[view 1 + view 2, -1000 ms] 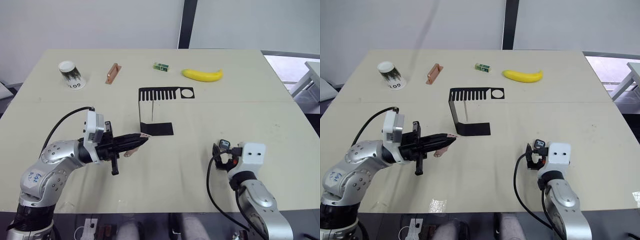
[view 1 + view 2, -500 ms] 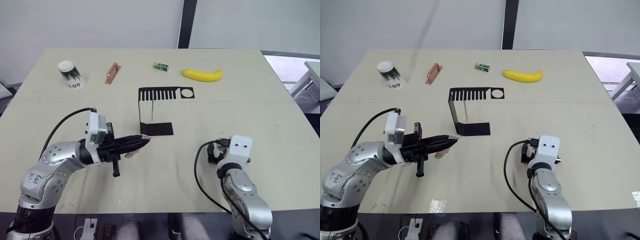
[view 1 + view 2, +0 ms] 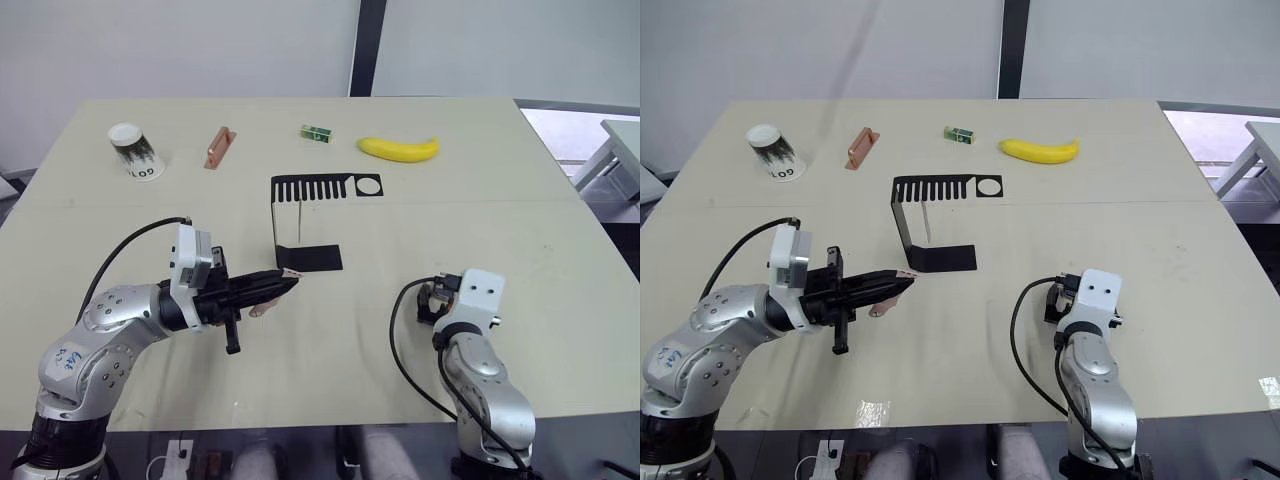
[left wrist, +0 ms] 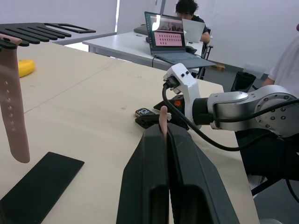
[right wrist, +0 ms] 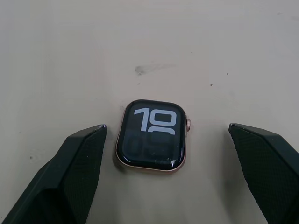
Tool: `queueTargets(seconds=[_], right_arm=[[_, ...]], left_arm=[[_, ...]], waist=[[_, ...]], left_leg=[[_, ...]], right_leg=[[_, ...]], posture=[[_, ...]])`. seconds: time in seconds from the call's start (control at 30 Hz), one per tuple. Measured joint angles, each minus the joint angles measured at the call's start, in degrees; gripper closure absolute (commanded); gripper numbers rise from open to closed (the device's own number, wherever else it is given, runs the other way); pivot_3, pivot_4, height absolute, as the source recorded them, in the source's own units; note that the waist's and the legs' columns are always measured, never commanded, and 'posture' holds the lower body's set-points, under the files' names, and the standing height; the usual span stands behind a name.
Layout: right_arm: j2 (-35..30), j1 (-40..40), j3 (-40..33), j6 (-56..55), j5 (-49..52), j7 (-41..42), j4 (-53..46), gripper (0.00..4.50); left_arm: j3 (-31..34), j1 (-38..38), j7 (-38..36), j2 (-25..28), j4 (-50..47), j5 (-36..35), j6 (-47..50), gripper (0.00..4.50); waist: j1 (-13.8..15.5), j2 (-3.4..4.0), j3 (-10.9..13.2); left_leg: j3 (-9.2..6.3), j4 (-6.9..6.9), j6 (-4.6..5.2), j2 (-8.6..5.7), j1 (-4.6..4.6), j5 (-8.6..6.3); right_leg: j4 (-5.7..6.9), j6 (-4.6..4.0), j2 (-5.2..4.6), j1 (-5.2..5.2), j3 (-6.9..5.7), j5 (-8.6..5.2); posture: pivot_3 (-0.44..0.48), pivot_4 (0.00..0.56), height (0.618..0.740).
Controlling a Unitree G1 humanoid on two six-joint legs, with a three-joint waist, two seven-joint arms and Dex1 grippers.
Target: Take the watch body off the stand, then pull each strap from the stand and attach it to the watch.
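Observation:
The watch body (image 5: pixel 152 135) lies flat on the table, screen up and lit, between the two spread fingers (image 5: pixel 70 172) of my right gripper (image 3: pixel 432 301), which is open and not touching it. My left gripper (image 3: pixel 286 284) is shut on one salmon-pink strap (image 4: pixel 163 119), gripped edge-on near the base of the black stand (image 3: pixel 315 259). A second pink strap (image 4: pixel 11 107) hangs from the stand's comb-slotted top (image 3: pixel 310 187). The left gripper points toward the right gripper, with a wide gap between them.
Along the table's far side are a tipped paper cup (image 3: pixel 135 150), a copper-brown bar (image 3: pixel 217 147), a small green box (image 3: pixel 315 132) and a banana (image 3: pixel 398 148). A black cable loops beside the right arm (image 3: pixel 400 340). A person sits at a laptop (image 4: pixel 170 39) beyond the table.
My right gripper, which was already open a second ago, has turned and come down lower; the watch body still lies on the table. The left gripper has hardly moved. The camera shifted slightly.

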Motion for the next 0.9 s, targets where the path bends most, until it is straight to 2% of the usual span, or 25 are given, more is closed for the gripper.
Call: queueTargets(seconds=[0.43, 0.53, 0.67, 0.9], right_arm=[[-0.05, -0.06, 0.45, -1.44, 0.08, 0.06, 1.18, 0.07], [-0.06, 0.03, 0.73, -2.15, 0.16, 0.22, 1.70, 0.89], [-0.18, -0.15, 1.19, -3.13, 0.24, 0.88, 2.61, 2.90], [-0.58, -0.03, 0.84, -4.11, 0.39, 1.49, 3.49, 2.91]], left_arm=[[0.04, 0.36, 0.12, 0.00, -1.19, -0.01, 0.00, 4.50], [0.04, 0.35, 0.12, 0.00, -1.18, -0.01, 0.00, 4.50], [0.05, 0.35, 0.10, 0.00, -1.17, 0.00, 0.00, 4.50], [0.46, 0.38, -0.10, 0.37, -1.14, 0.00, 0.00, 4.50]], waist=[[-0.05, -0.02, -0.02], [-0.07, -0.03, -0.02], [-0.01, -0.12, -0.07], [0.04, -0.40, -0.24]], left_leg=[[-0.01, -0.01, 0.00, 0.00, 0.00, 0.00], [-0.01, -0.01, -0.01, 0.00, 0.00, 0.00], [-0.02, -0.01, 0.00, -0.01, 0.00, 0.00], [-0.07, -0.01, 0.00, -0.01, 0.00, 0.00]], right_leg=[[-0.01, 0.00, 0.00, 0.00, 0.00, 0.00], [-0.01, 0.00, 0.00, 0.00, 0.00, 0.00], [-0.03, 0.00, -0.01, 0.01, 0.00, 0.00], [-0.05, 0.00, -0.02, 0.03, 0.00, 0.00]], posture=[[0.000, 0.150, 0.740], [0.000, 0.150, 0.740], [0.000, 0.150, 0.740], [0.000, 0.150, 0.740]])
